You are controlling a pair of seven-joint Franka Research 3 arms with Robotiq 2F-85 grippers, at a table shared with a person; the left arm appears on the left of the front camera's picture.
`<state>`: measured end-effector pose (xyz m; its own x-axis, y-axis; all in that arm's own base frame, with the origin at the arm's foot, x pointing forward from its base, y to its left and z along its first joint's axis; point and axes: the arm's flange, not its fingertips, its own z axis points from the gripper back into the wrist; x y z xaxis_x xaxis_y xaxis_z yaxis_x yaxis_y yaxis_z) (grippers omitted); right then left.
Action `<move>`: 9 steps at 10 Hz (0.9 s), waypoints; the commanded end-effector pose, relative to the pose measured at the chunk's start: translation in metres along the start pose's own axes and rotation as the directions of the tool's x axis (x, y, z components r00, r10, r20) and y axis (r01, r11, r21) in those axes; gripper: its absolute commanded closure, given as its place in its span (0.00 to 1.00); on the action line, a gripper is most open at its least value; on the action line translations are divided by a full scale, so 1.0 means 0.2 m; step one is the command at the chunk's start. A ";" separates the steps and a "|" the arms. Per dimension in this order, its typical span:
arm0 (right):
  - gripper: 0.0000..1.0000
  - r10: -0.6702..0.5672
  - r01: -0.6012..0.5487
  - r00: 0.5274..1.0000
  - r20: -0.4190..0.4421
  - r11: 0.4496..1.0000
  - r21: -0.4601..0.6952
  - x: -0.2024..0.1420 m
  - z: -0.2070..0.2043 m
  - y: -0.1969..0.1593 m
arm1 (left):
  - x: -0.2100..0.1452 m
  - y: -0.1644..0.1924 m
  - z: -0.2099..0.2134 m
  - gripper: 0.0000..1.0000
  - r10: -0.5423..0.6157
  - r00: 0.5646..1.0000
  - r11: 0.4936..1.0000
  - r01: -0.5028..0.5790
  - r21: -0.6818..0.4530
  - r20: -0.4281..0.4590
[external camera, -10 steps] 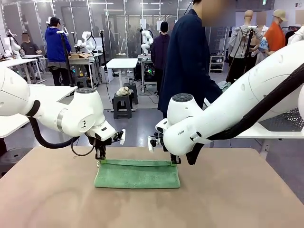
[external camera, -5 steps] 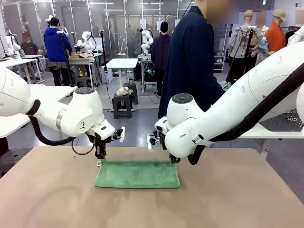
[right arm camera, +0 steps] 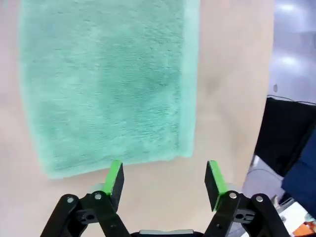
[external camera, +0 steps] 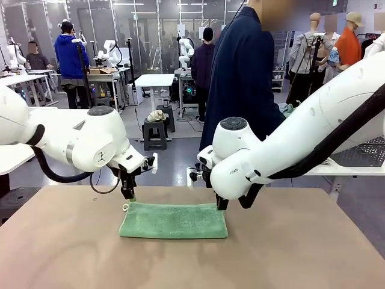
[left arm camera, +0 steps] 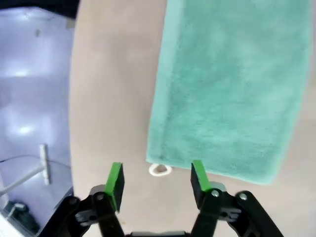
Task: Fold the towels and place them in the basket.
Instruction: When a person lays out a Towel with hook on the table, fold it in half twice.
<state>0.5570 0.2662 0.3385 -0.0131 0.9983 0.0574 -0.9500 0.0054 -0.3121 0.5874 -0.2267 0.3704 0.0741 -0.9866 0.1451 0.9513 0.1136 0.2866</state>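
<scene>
the left claw (external camera: 128, 194) hangs just above the far left corner of the folded mint-green towel (external camera: 173, 220) with its jaws apart. in the left wrist view its green pads (left arm camera: 115, 178) stand wide and free of the cloth. the towel's small white loop (left arm camera: 159, 170) lies on the table just ahead of the gap between them, and the towel's short edge runs just beyond the loop. the right claw (external camera: 221, 205) sits low at the towel's far right corner, also spread. in the right wrist view its pads (right arm camera: 114, 177) are well apart over bare table (external camera: 289, 253), and the towel's end lies just ahead of the fingertips. the towel lies flat as a long narrow band spanning from one claw to the other. a person (external camera: 240, 78) in a dark coat stands beyond the right claw, at the table's far side.
</scene>
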 end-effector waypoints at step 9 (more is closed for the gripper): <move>0.17 -0.222 0.217 0.975 0.033 0.969 0.120 -0.10 0.75 0.32 | -1.12 -0.18 0.63 0.31 0.119 0.782 0.988 -0.031 -0.152 0.612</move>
<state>0.4414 0.2350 0.4616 0.1883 0.9691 0.1596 -0.9634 0.2138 -0.1615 0.5067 0.0012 0.4542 0.0073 -0.7286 0.6849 0.9798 0.1421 0.1407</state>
